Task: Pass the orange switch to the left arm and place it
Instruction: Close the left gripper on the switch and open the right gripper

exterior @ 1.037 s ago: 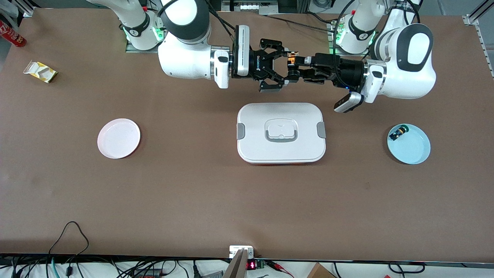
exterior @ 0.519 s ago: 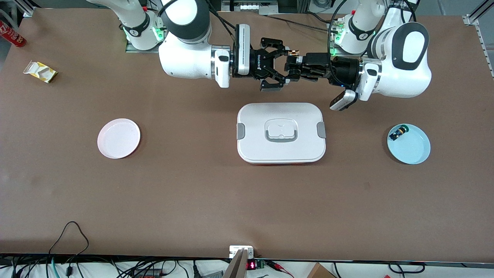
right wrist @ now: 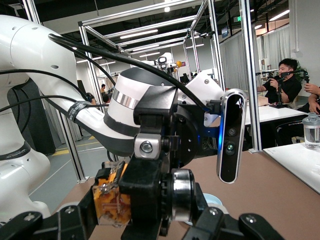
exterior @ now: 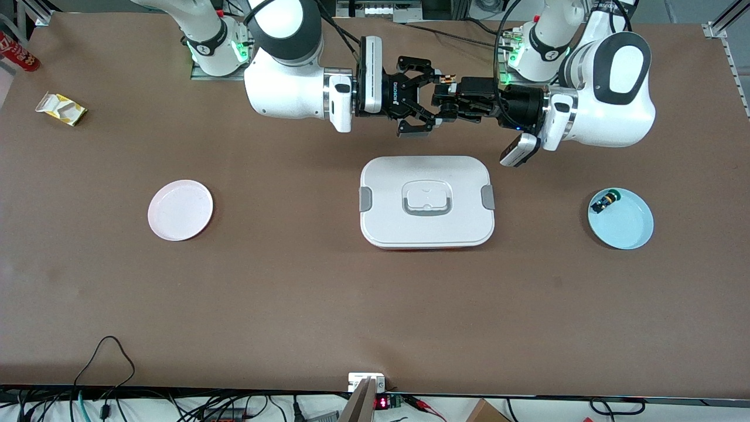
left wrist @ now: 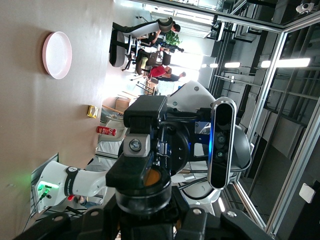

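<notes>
**Claw-to-claw handover of the switch: grip and handling**

Right claw (exterior: 429, 115) is closed on the orange switch (left wrist: 149, 177) and holds it in the air. It is over the table (exterior: 293, 293) beside the box (exterior: 426, 202), on the side toward the arm bases, not over the lid. Left claw (exterior: 445, 101) meets it tip to tip, up against the same switch. Whether it has a firm hold cannot be told.

Location: the switch sits between the two claw tips, well clear of the table.

Handling, as judged:
- A hard plastic part, very light; weight is no concern.
- The boxy, see-through body is likely to twist or pop out of a pinch that is off-centre.
- The thin metal legs seen at one end in the right wrist view look bendable and should stay out of the grip.

Recommended hold: flat across the free sides of the orange block, next to the right claw's grip and not overlapping it. Release should wait until the second hold is secure.
</notes>
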{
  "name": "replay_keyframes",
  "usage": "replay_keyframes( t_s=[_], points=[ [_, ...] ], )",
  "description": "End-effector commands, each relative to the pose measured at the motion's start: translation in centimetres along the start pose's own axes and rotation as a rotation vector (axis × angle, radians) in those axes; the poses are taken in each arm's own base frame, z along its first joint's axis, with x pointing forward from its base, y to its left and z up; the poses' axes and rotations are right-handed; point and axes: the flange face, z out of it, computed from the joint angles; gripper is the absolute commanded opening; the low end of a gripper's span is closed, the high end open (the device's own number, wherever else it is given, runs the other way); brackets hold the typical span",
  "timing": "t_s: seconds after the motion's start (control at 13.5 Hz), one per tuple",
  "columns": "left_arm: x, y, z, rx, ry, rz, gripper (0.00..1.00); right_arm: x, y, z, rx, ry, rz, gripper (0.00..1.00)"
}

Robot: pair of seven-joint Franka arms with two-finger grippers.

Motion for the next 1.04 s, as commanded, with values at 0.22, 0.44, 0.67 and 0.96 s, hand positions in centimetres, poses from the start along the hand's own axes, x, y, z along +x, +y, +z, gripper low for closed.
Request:
replay_keyframes(
  t_s=[0.22,0.44,0.67,0.96],
  points=[
    [-0.5,0.7,-0.4,0.003,-0.004,0.008,0.19,0.3,-0.1,0.0,-0.019,0.047,0.011,1.00],
    [-0.5,0.8,-0.6,0.002,-0.001,0.010,0.19,0.2,-0.7,0.6,-0.014,0.066,0.036,1.00],
    [-0.4,0.8,-0.6,0.002,-0.001,0.010,0.18,0.3,-0.6,0.4,-0.016,0.064,0.032,1.00],
    [-0.3,0.6,-0.8,0.002,0.003,0.007,0.18,0.4,0.8,-1.3,-0.044,0.066,0.029,1.00]
  ],
)
